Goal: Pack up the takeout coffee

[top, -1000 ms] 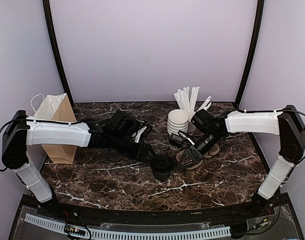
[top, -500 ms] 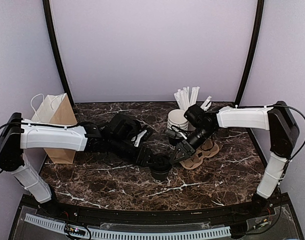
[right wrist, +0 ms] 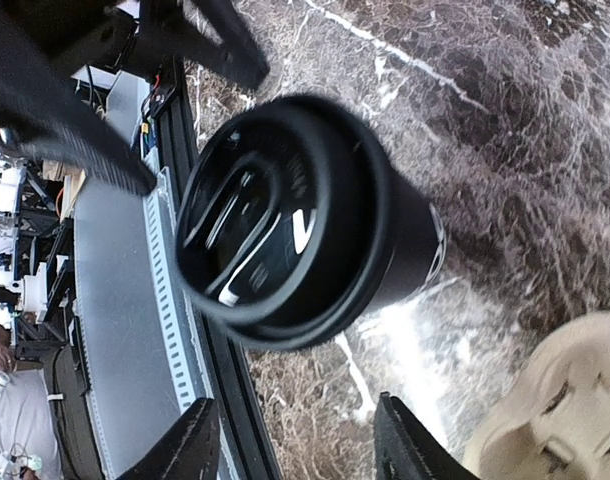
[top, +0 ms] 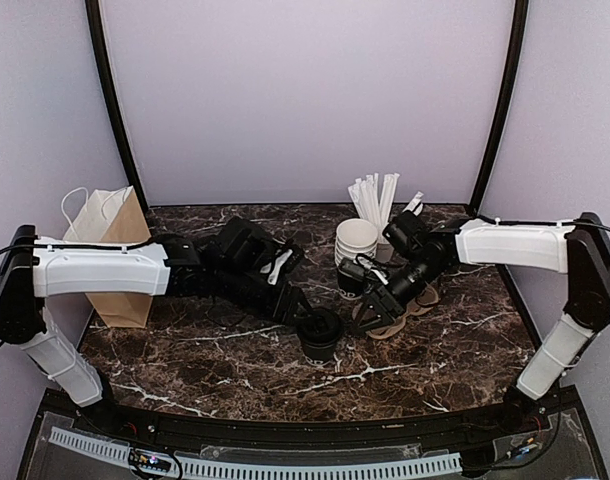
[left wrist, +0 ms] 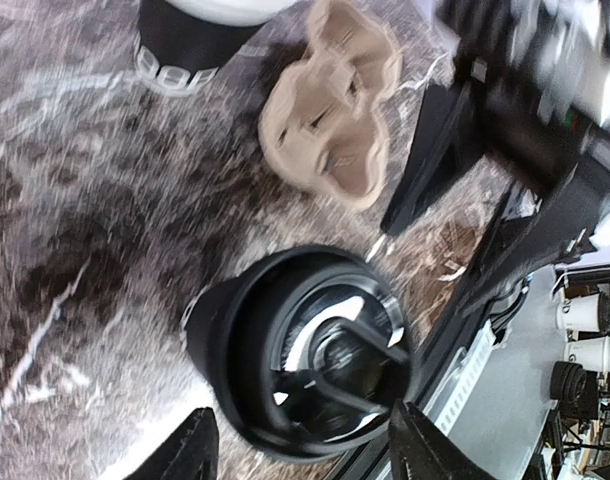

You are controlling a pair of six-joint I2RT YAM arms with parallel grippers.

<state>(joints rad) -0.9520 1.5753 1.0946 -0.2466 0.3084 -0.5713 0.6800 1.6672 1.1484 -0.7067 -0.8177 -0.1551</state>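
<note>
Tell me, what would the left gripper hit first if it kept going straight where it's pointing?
Most likely the lidded black coffee cup: it stands directly ahead of the open left gripper, roughly centred between its fingers. The remaining gap is hard to judge.

The lidded black coffee cup (left wrist: 305, 365) is seen from above, standing upright on the dark marbled table (left wrist: 75, 250). It is flanked by the two fingertips (left wrist: 197, 452) of the left gripper (left wrist: 303, 450), which are spread wide on either side of it; contact cannot be made out. To the right of the cup, apart from it, a tan cardboard cup carrier (left wrist: 330, 115) is seen lying flat. The right gripper (left wrist: 425, 270) is seen on the carrier's near side, its black fingers parted, and the base of another black cup (left wrist: 185, 45) farther back.
</note>
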